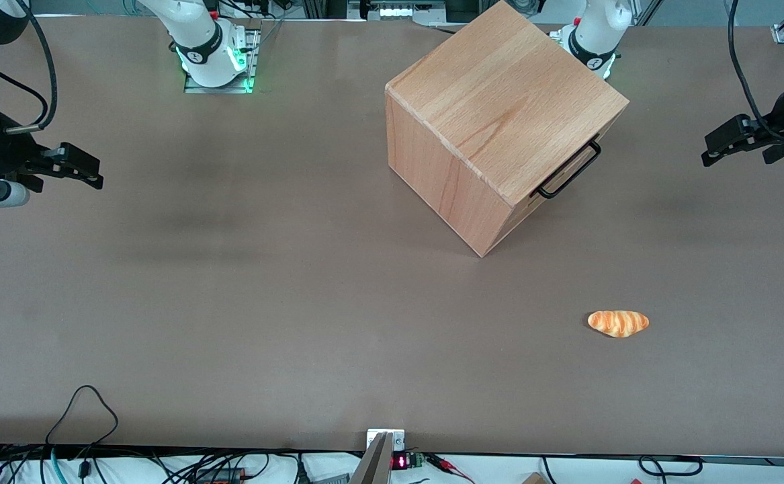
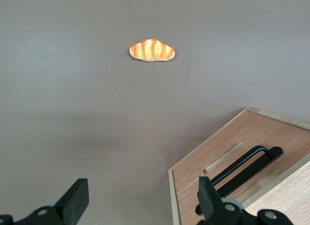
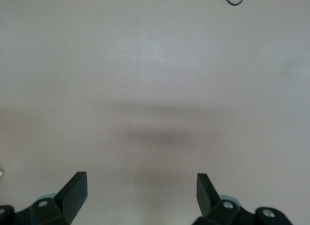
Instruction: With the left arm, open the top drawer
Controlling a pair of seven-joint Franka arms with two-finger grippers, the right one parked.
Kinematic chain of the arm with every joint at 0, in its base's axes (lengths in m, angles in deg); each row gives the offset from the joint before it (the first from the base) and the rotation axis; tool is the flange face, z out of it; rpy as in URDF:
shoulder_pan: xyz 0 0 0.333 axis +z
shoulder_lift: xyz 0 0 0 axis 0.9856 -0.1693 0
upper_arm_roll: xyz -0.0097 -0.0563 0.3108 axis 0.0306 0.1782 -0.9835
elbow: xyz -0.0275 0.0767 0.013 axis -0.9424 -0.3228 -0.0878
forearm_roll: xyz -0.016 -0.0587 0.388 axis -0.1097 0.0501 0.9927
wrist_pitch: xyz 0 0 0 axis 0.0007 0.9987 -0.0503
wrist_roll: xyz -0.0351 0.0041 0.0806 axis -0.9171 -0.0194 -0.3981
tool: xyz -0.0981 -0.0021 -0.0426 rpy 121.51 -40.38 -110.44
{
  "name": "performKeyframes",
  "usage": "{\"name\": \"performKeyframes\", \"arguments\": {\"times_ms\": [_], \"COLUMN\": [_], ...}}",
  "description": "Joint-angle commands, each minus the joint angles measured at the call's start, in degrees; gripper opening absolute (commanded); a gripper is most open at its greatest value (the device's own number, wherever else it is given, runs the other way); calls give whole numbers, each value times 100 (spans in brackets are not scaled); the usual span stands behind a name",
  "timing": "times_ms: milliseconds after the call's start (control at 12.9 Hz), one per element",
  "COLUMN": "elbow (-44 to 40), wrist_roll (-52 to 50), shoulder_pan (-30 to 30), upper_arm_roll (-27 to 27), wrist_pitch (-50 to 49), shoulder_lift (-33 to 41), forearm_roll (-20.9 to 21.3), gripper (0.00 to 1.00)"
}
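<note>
The top drawer point(image 2: 286, 137) is shut in the wooden cabinet point(image 1: 499, 94), with its front flush. A thin black wire handle point(image 1: 570, 171) point(image 2: 240, 165) stands off that front. The drawer front faces the working arm's end of the table. My left gripper point(image 1: 707, 153) point(image 2: 141, 186) hovers above the table in front of the drawer, well apart from the handle. It is open with nothing between its fingers. In the left wrist view one finger point(image 2: 208, 196) overlaps the handle's end without touching it.
A toy croissant point(image 1: 618, 323) point(image 2: 152, 50) lies on the brown table point(image 1: 230, 302), nearer the front camera than the cabinet. Below the top drawer a second wood front with a cut-out grip point(image 2: 223, 159) shows. Cables hang along the table's near edge point(image 1: 82, 403).
</note>
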Motion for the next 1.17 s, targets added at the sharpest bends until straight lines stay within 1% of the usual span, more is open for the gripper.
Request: {"name": "performKeyframes", "arguments": {"times_ms": [0, 311, 466, 544, 699, 777, 1087], "elbow": [-44, 342, 456, 587, 991, 1211, 1581], "wrist_roll": [288, 1254, 1632, 1782, 1897, 2011, 2240], "shoulder_pan": [-14, -14, -14, -14, -23, -23, -23], "upper_arm_roll": [20, 64, 221, 239, 248, 335, 696], "wrist_pitch": [-113, -96, -78, -43, 219, 404, 616], "shoulder_lift": [-67, -94, -146, -199, -226, -235, -261], "forearm_roll": [58, 40, 5, -134, -582, -697, -716], "gripper": [100, 100, 100, 100, 100, 100, 100]}}
